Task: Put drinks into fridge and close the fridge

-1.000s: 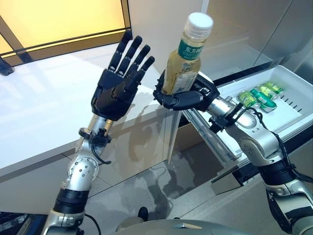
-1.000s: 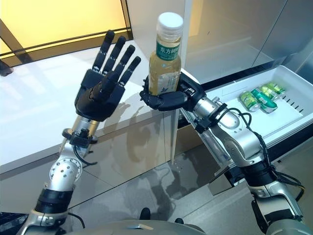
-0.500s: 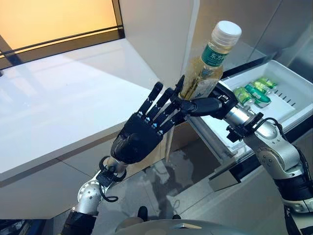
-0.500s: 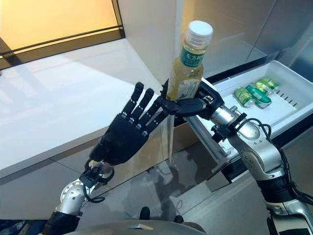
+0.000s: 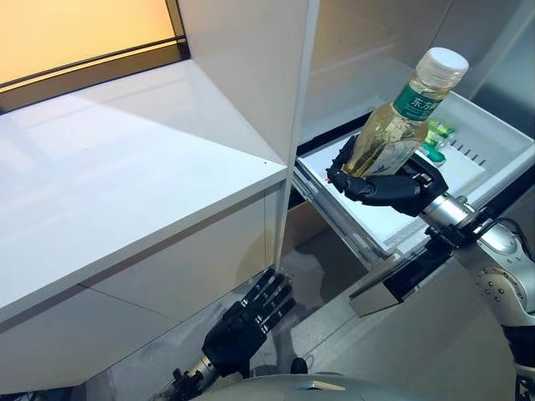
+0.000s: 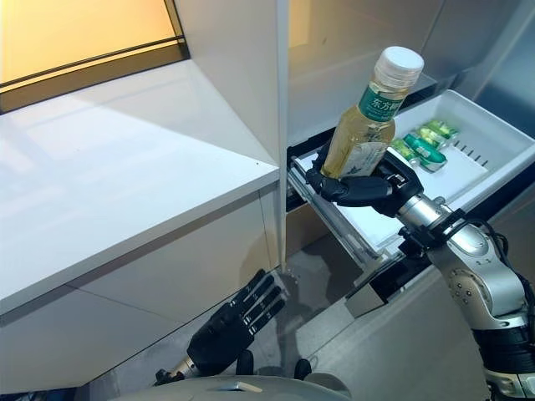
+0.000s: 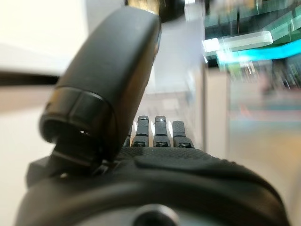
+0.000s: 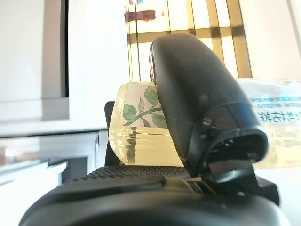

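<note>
My right hand (image 5: 386,185) is shut on a bottle of yellow drink (image 5: 403,124) with a white cap and green label, held tilted above the near end of the pulled-out white fridge drawer (image 5: 510,159). The bottle also shows in the right eye view (image 6: 364,125) and in the right wrist view (image 8: 141,136), with the thumb (image 8: 197,99) curled over it. Green cans (image 6: 422,144) lie in the drawer behind the bottle. My left hand (image 5: 247,324) hangs low below the white counter, fingers straight and empty; its thumb (image 7: 108,80) shows in the left wrist view.
A white counter (image 5: 117,184) runs along the left. A white upright panel (image 5: 288,92) stands between it and the fridge opening. The drawer's dark front rail (image 5: 401,276) juts out over the grey floor (image 5: 435,342).
My left hand has dropped from beside the bottle to below the counter. My right hand has carried the bottle right, over the drawer. The camera has shifted too.
</note>
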You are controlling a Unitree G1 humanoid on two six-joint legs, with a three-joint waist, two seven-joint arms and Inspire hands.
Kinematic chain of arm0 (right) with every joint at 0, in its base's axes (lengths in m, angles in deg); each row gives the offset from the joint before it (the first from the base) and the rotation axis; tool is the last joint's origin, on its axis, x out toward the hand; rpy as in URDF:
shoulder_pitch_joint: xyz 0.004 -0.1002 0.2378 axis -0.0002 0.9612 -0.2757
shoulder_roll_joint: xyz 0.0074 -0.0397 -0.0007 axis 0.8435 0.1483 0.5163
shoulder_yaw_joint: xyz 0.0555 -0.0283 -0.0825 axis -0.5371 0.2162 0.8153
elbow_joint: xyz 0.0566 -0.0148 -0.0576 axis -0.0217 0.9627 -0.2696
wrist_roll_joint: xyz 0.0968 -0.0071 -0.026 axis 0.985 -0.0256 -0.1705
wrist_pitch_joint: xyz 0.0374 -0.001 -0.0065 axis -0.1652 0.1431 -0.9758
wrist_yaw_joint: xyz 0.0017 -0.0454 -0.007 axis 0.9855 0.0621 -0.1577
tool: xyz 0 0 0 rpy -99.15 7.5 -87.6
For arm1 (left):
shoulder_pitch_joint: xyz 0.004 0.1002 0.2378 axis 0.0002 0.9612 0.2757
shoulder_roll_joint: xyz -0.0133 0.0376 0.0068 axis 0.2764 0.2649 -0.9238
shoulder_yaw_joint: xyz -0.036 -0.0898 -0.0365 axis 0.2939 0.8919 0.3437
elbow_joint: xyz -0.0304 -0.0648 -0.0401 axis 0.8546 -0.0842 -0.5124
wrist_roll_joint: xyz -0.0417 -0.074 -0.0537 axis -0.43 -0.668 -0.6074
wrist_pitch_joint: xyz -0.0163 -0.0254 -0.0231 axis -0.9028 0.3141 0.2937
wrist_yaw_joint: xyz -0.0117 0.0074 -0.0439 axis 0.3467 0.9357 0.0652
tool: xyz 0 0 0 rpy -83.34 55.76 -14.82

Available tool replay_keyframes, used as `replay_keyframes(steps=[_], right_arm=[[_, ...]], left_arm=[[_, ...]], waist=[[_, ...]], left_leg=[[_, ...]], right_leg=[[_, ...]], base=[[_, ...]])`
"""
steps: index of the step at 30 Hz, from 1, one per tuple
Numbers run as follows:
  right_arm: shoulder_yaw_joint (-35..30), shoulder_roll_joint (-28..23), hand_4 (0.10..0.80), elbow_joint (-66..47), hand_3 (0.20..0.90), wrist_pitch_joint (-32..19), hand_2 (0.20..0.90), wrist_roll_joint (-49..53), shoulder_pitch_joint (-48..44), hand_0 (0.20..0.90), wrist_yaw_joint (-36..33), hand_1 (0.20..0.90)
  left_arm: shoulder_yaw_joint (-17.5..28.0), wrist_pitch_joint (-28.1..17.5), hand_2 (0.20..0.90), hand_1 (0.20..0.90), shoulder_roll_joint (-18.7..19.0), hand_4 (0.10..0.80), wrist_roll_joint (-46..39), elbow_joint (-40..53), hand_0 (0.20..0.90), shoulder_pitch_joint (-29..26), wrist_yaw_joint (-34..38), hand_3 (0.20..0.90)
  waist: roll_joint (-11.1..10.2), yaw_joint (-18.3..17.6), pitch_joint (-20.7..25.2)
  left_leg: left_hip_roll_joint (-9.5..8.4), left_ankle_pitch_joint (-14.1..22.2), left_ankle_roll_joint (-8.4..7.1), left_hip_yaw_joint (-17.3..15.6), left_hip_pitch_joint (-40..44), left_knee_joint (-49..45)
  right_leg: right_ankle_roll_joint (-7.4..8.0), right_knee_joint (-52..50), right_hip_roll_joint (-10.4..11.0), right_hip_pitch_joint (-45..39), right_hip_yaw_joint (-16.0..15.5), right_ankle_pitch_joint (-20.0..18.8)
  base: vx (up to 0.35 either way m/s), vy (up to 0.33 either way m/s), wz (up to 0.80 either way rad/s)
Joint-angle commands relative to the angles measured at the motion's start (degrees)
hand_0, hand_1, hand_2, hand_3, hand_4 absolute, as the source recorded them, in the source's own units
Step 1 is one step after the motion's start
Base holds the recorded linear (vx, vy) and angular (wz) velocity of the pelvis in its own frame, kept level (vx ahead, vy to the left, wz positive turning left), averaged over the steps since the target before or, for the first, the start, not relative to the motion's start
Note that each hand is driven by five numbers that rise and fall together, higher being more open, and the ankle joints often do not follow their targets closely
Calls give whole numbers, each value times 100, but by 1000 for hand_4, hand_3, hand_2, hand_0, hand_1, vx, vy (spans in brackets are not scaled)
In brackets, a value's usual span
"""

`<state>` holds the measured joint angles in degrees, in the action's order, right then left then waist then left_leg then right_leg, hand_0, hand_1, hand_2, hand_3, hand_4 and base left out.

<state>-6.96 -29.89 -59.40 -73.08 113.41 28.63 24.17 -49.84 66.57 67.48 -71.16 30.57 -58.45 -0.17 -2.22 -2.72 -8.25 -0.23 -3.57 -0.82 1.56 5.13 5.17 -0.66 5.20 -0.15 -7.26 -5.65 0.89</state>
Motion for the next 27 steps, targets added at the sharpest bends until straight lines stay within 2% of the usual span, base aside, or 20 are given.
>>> replay_keyframes(steps=[1, 4, 5, 10, 18, 27], right_arm=[[-1021, -391, 100, -656, 200, -1237, 300, -106, -541, 300, -49, 300], [-1103, -600, 100, -535, 200, -1371, 300, -777, -529, 300, -181, 300], [-1146, -758, 100, -321, 200, -1352, 300, -1134, -619, 300, -290, 300], [-1030, -1286, 100, 340, 200, -1214, 300, -1664, -1044, 300, -415, 300], [-131, -2101, 100, 1778, 200, -882, 300, -2463, -2121, 300, -150, 300], [1136, -2407, 100, 3769, 200, -486, 300, -2718, -3484, 300, -39, 300]], left_arm=[[-44, -880, 900, 900, 340, 800, 386, -241, 900, -289, 1183, 900], [91, -1110, 900, 900, 359, 800, 533, -546, 900, -414, 1876, 900], [118, -1354, 900, 900, 364, 800, 920, -780, 900, -454, 2184, 900], [115, -1829, 900, 900, 354, 800, 1750, -1493, 900, -549, 2844, 900], [144, -1787, 900, 900, 507, 800, 2203, -1832, 900, -467, 3515, 900], [253, -1800, 900, 900, 818, 800, 2626, -1768, 900, -301, 3866, 900]], waist=[[-249, -52, 529], [-268, -77, 530], [-308, -68, 528], [-408, -4, 523], [-614, 254, 473], [-854, 700, 251]], left_leg=[[-211, 667, 158, -321, 176, -40], [-205, 674, 172, -388, 173, -48], [-202, 674, 168, -416, 165, -56], [-197, 657, 152, -469, 139, -50], [-167, 616, 124, -415, 92, -39], [-123, 558, 117, -266, -85, -86]], right_leg=[[507, -258, 60, 330, 336, -203], [523, -262, 46, 345, 367, -206], [526, -255, 44, 347, 359, -211], [537, -197, 20, 343, 350, -247], [550, -121, 11, 314, 210, -284], [523, -105, -15, 350, -10, -297]], base=[[8, 26, -18], [34, 22, -12], [41, 6, -19], [48, -2, -7], [83, -22, 1], [58, -69, 8]])
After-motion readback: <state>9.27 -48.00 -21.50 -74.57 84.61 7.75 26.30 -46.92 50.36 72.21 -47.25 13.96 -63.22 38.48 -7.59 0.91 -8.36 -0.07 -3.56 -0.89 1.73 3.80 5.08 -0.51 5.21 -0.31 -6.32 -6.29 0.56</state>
